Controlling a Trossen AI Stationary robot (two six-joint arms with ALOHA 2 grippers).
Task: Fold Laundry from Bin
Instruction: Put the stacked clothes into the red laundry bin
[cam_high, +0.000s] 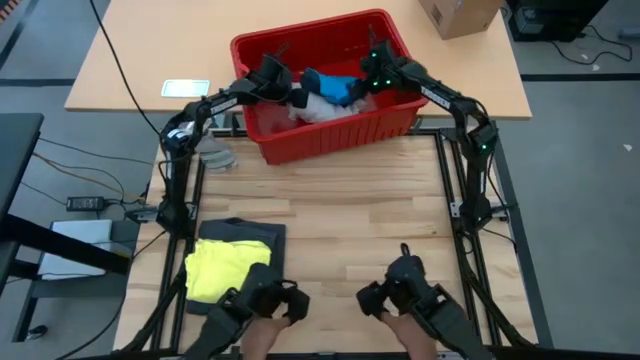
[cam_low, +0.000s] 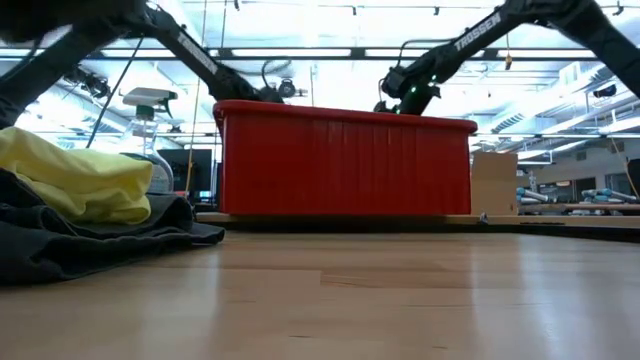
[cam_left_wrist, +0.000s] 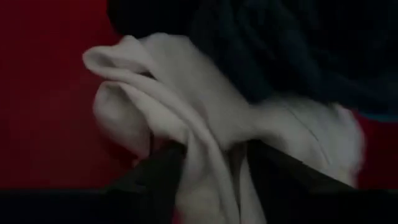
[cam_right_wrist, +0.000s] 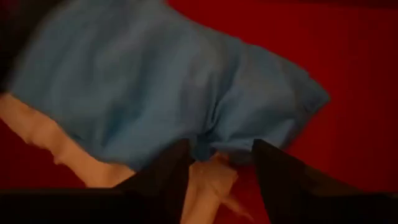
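With both grippers down in the red bin (cam_high: 300, 140) at the far edge, jaws parted around cloth, left gripper (cam_left_wrist: 211, 163) straddles white garment (cam_left_wrist: 186, 112), right gripper (cam_right_wrist: 221, 163) blue garment (cam_right_wrist: 155, 87). I'd worry they drag up two tangled pieces.

The bin (cam_high: 330, 130) stood at the far middle of the desk (cam_high: 340, 230). Inside it lay the laundry (cam_high: 325, 95), one garment partly over another. Both tools reached into the bin, the left tool (cam_high: 285, 85) at its left side, the right tool (cam_high: 372, 78) at its right. Two folded garments (cam_high: 235, 262) lay stacked at the near left of the desk. A cardboard box (cam_high: 458, 14) stood behind the bin, to the right.
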